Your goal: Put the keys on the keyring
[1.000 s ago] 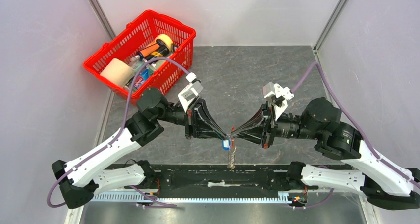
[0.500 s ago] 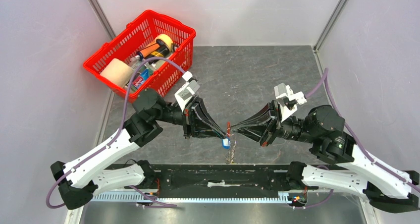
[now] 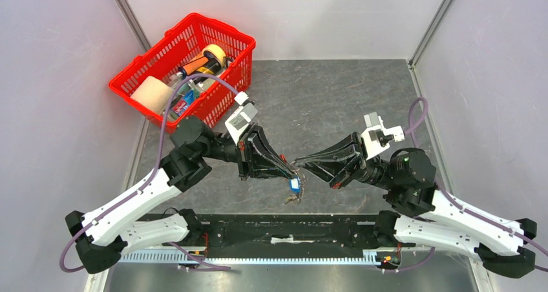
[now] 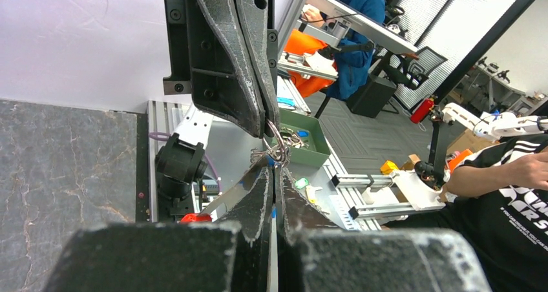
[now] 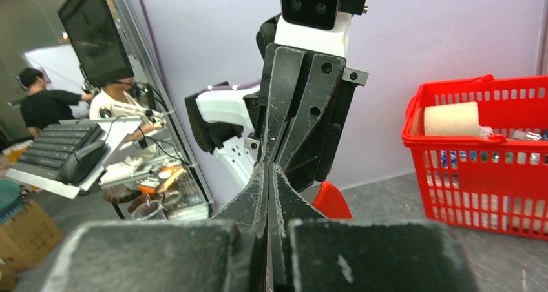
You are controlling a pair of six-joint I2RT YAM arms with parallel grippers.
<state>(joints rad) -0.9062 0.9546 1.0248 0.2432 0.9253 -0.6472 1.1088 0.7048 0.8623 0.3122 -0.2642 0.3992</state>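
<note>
My two grippers meet tip to tip above the table's near middle. My left gripper (image 3: 296,174) is shut; the key's blue head (image 3: 295,185) sits just under its tips, and blue shows in the slit between its fingers in the left wrist view (image 4: 273,209). My right gripper (image 3: 299,163) is shut on the keyring's thin wire loop (image 4: 278,151). Its grey-tan metal pieces (image 3: 292,199) hang below both tips. The red clip shows just above my left gripper's tips. In the right wrist view my right gripper (image 5: 268,168) points straight at the left one.
A red basket (image 3: 227,37) with tape, a roll and bottles stands at the back left, also in the right wrist view (image 5: 478,176). Grey walls close in both sides. The black base rail (image 3: 291,230) runs along the near edge.
My right arm has swung so its gripper comes in from lower right and points up-left. The hanging metal pieces have swung left and sit higher. The left gripper has barely moved.
</note>
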